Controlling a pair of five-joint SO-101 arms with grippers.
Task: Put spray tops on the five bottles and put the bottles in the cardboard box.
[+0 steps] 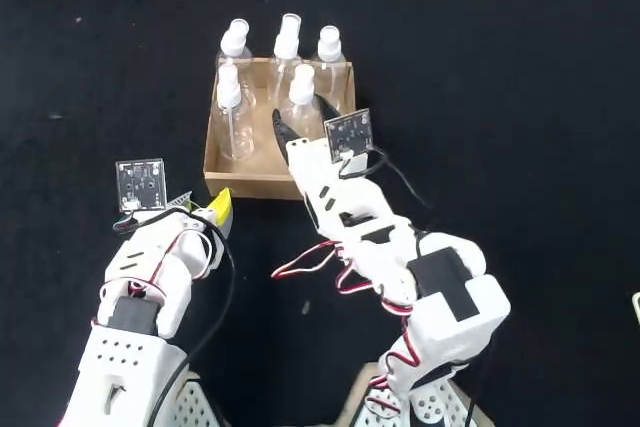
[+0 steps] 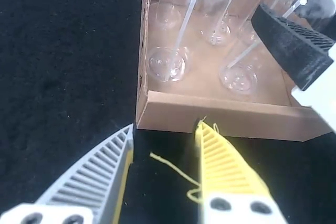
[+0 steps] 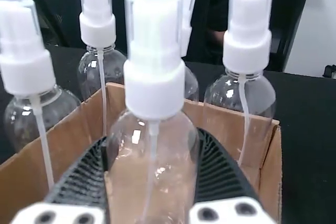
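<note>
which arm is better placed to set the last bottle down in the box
Right. The right claw is closed around the front bottle inside the box, so it probably just needs to let go. The left claw hangs open outside the box's front wall.

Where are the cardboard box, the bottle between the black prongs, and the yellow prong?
cardboard box (image 1: 250, 185): high view, near wall
bottle (image 3: 152, 153): right wrist view, clear body
yellow finger (image 2: 226, 171): left wrist view, ribbed face

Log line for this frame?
five bottles: capped, in cardboard box | right hand: shut on front-right bottle | left hand: open, empty, outside box
</note>
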